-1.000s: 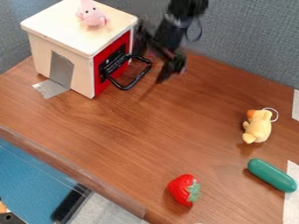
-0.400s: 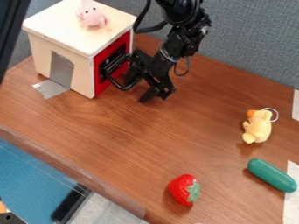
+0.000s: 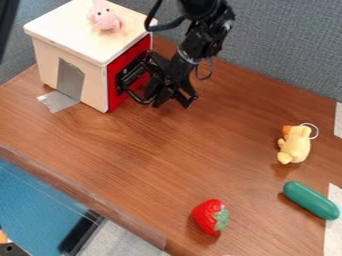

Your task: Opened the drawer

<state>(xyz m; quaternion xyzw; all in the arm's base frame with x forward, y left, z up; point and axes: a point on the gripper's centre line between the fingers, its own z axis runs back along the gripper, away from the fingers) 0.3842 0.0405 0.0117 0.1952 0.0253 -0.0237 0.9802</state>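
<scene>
Drawer: The drawer (image 3: 115, 100) looks shut from where I stand, its red front set in the side of the box (image 3: 80, 40) that faces the arm. I'd call this the hooking stage, with the pull yet to be done.

Handle: The black handle (image 3: 135, 98) juts out over the counter (image 3: 153, 150), with the end effector (image 3: 172, 102) right at its outer end. I can't tell whether the bar runs between the fingers or just beside them.

Hooking: I'd want one finger well inside the loop before any pull. A tip resting only on the outside would probably slide off.

Pull: It should go straight out from the red front, slow and level. Dragging sideways could jam the drawer or swing the whole box round; lifting could tip it and roll off the pink toy (image 3: 105, 19) on top.

Fingers: They stand nearly together, tips pointing down close above the counter. I see no sure grip on anything. Pressing lower might scrape the wood, so I'd keep that height.

Arm: The arm (image 3: 200, 37) comes in from the top edge and slants down and leftward in the view, its wrist beside the red front, leaving room to draw back away from the box.
</scene>
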